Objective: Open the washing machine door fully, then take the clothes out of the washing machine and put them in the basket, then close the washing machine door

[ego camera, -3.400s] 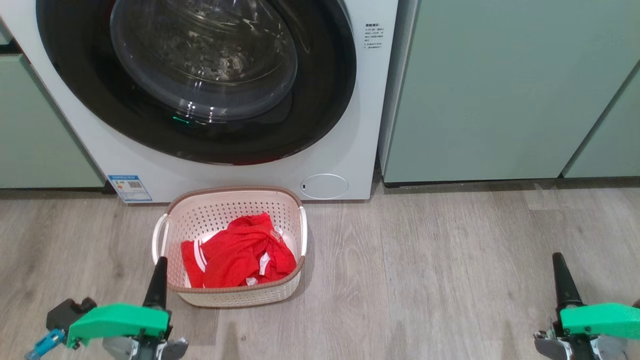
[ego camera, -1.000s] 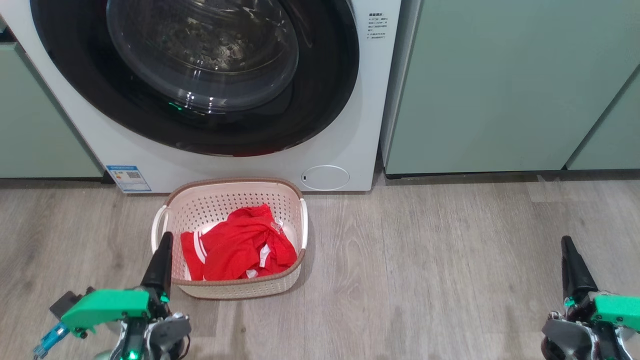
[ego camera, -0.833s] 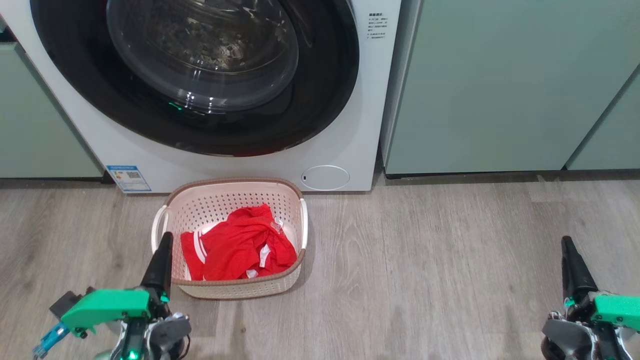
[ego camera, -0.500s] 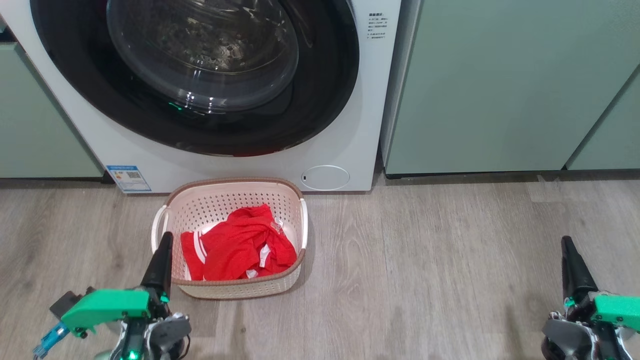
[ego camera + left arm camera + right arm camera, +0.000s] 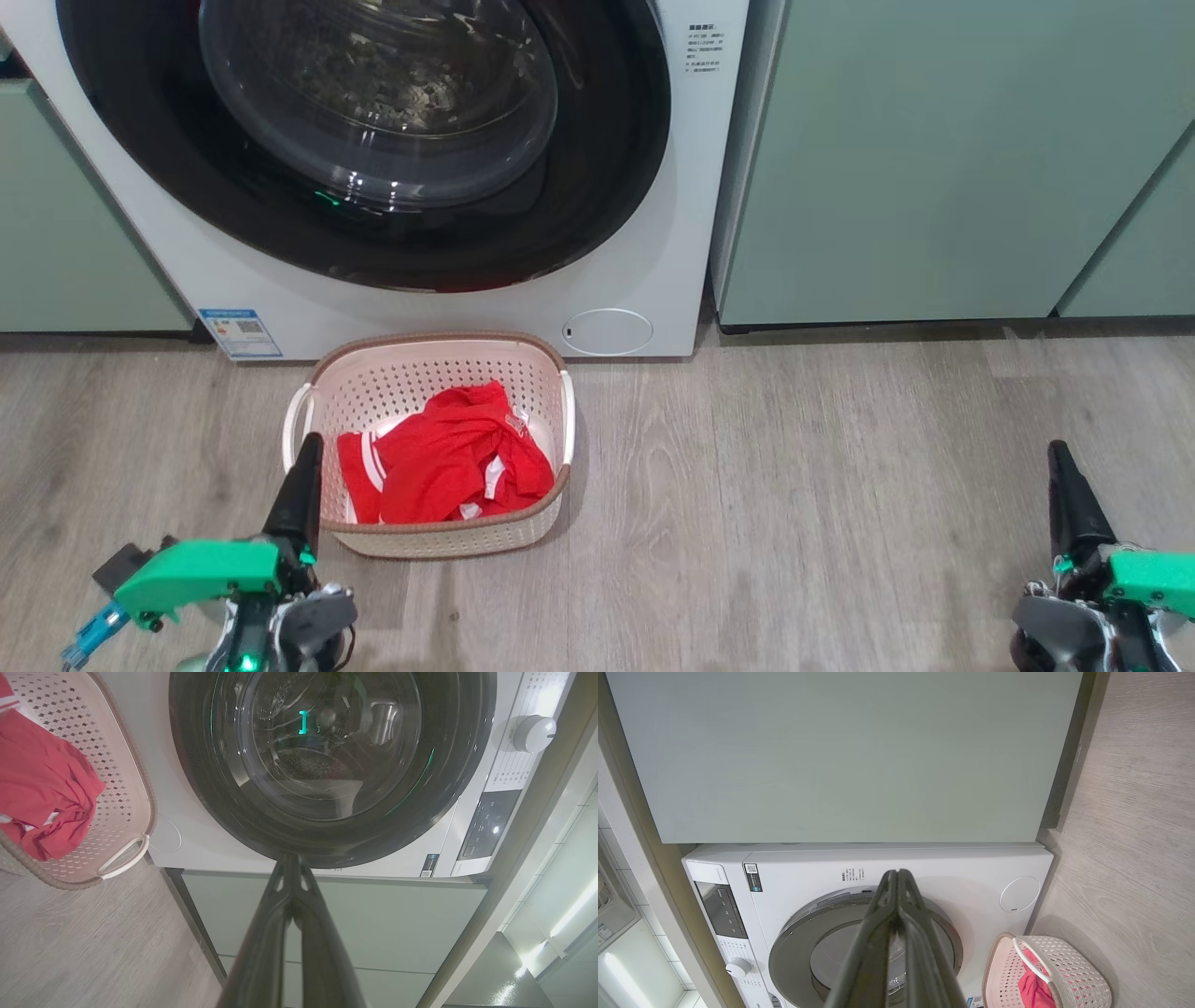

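Washing machine [image 5: 667, 233], white, set between pale green cabinet doors [image 5: 934, 159]. The washing machine door [image 5: 607, 187] lies shut, flush against the front; dark drum behind the glass.

Low on the front: a small round flap [image 5: 607, 331] to the right and a blue label sticker [image 5: 239, 333] to the left. In the left wrist view, a white knob [image 5: 532, 732] sits above a dark control panel [image 5: 486, 821].

Basket [image 5: 439, 371] on the wood floor [image 5: 794, 513], just before the machine, below the door's lower rim and left of the flap. The clothes [image 5: 448, 462] lie inside it: red, white stripes, bunched toward the near wall.

Left gripper [image 5: 306, 450] low at the left, jaws pressed together, holding nothing. Its tip crosses the basket's near-left corner; contact cannot be told. Right gripper [image 5: 1058, 455] low at the right, jaws likewise together and empty, over bare floor, well apart from the basket.

The basket stands between the grippers and the door.
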